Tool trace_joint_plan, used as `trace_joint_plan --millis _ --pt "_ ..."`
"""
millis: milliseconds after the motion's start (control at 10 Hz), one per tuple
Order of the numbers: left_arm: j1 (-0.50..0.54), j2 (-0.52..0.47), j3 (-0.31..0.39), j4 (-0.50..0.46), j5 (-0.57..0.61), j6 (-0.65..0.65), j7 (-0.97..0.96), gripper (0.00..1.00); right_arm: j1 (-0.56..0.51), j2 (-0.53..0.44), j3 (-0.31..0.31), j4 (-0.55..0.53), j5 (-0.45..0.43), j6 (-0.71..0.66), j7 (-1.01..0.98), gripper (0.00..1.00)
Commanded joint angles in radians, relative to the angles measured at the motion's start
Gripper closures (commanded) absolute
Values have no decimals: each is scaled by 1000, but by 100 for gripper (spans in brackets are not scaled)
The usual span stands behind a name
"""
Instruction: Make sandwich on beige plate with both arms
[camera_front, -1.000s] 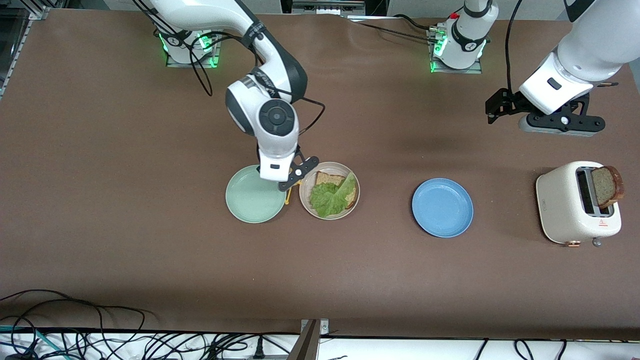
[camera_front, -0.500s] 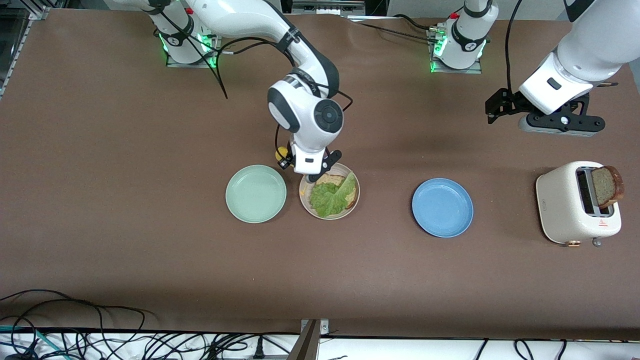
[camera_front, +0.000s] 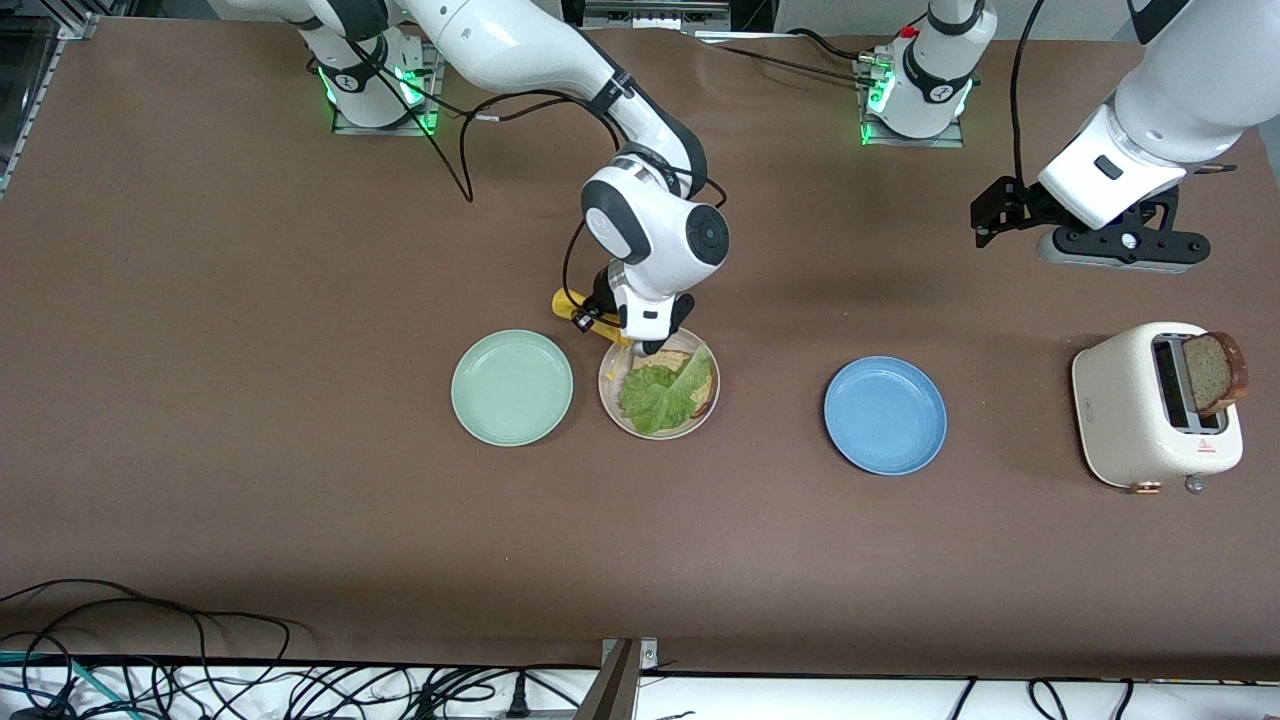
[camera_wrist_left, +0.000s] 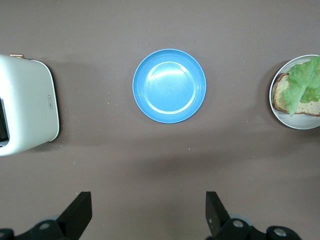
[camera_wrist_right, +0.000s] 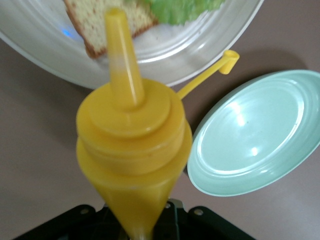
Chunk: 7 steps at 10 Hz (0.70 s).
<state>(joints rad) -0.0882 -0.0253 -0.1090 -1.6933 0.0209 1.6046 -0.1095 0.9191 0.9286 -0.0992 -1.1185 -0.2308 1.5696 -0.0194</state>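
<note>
The right gripper (camera_front: 622, 335) carried the yellow squeeze bottle (camera_front: 590, 314) over the beige plate (camera_front: 610, 398).

A yellow squeeze bottle (camera_wrist_right: 131, 150) shows against the brown counter (camera_front: 250, 480). Green lettuce (camera_front: 662, 392) covers speckled tan, brown-crusted bread (camera_front: 660, 358) on the beige plate (camera_front: 612, 400). Beside it lie a mint-green plate (camera_front: 511, 387) and a blue plate (camera_front: 884, 414); the toaster (camera_front: 1130, 420) is cream.

no readable text, toaster (camera_front: 1150, 405) warning label illegible
</note>
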Motion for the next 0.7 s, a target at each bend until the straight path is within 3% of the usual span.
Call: trace_joint_plan --millis 0,600 --pt "-5 -18 5 -12 -4 6 -2 0 26 33 -11 55 -48 -100 -75 100" --pt "-5 -18 5 -12 -2 5 -2 0 21 53 -20 115 -59 -209 -203 100"
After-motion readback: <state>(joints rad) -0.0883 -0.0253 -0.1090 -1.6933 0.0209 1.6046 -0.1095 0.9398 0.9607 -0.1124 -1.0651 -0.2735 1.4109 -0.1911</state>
